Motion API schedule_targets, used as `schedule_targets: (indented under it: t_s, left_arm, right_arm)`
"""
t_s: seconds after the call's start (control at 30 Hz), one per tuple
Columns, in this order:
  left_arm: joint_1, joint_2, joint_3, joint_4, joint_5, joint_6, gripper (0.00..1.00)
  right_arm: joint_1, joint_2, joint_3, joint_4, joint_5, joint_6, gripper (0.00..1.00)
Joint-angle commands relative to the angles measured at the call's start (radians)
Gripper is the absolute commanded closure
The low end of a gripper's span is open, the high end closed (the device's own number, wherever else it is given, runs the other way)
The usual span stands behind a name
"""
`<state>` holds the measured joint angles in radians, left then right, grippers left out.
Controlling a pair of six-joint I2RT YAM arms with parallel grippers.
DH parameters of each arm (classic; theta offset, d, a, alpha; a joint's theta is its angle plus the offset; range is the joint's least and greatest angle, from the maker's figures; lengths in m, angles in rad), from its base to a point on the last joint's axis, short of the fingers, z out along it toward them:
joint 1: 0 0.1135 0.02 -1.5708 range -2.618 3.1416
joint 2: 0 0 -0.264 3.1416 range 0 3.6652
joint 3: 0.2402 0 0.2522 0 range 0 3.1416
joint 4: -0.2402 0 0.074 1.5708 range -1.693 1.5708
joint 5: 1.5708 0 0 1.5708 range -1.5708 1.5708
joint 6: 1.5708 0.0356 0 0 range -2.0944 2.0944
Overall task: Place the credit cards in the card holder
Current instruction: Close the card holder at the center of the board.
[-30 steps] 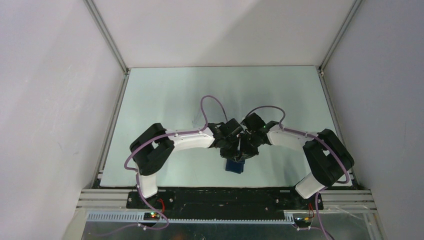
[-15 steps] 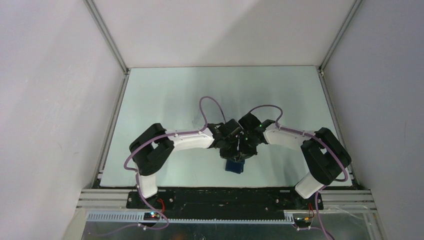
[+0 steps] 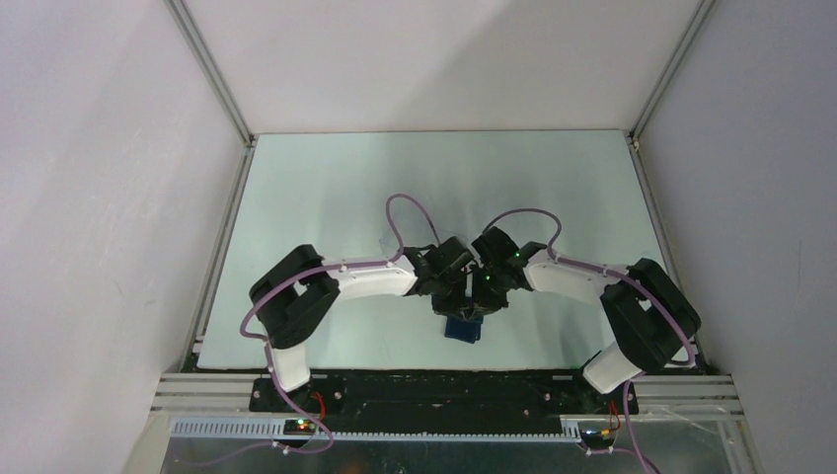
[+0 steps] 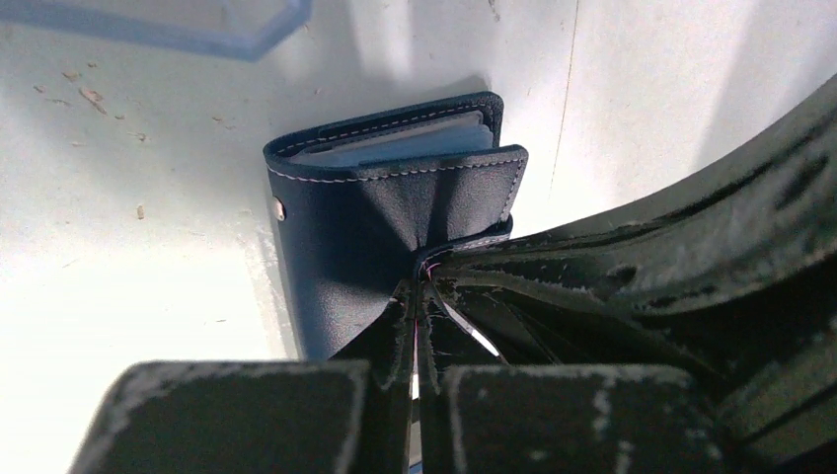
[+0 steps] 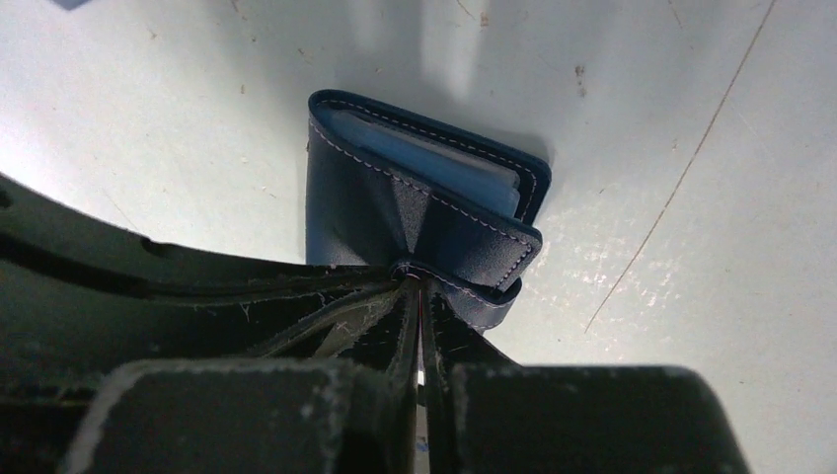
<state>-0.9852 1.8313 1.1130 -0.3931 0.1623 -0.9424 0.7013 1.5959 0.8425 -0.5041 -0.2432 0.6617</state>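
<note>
A pale table [image 3: 326, 197] inside white walls carried the work. The 2 arms' tips were together near its front edge. The holder [image 3: 462, 328] lay on the table just ahead of both sets of fingertips, neither hand nearer. The left gripper [image 4: 419, 281] was clamped tight on a puckered fold of the navy cover. The right gripper [image 5: 417, 281] pinched seemingly the same spot from the opposite side. Oblong, the holder had its long axis roughly front to back. Its stitched edge crossed both finger lines, with pale-blue sleeves showing at the far end. A see-through tray [image 4: 178, 20] lay beyond it, ungripped.
</note>
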Motion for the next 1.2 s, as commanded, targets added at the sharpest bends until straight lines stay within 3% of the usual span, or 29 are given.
schedule_targets:
  t_s: [0.0,0.03,0.1,0.2,0.73,1.17]
  left_arm:
    - [-0.023,0.052,-0.06,-0.016,-0.038,-0.007,1.0]
    - [-0.022,0.045,-0.062,-0.015,-0.044,-0.006,1.0]
    - [-0.018,0.034,-0.07,-0.016,-0.051,-0.003,1.0]
    - [-0.017,0.012,-0.078,-0.015,-0.063,0.001,1.0]
    - [-0.018,-0.048,-0.057,-0.05,-0.091,0.032,1.0]
    - [-0.03,-0.056,-0.019,-0.088,-0.073,0.057,1.0]
  right_arm:
    - [0.049,0.014,-0.083,0.039,0.01,-0.053,0.94]
    - [0.043,-0.03,-0.07,0.037,0.001,-0.051,0.85]
    - [0.024,-0.088,-0.059,0.041,-0.036,-0.048,0.77]
    - [-0.012,-0.146,-0.053,0.039,-0.079,-0.037,0.74]
    - [-0.059,-0.137,-0.04,0.051,-0.097,-0.047,0.91]
    - [-0.037,-0.063,-0.028,0.068,-0.065,-0.05,0.92]
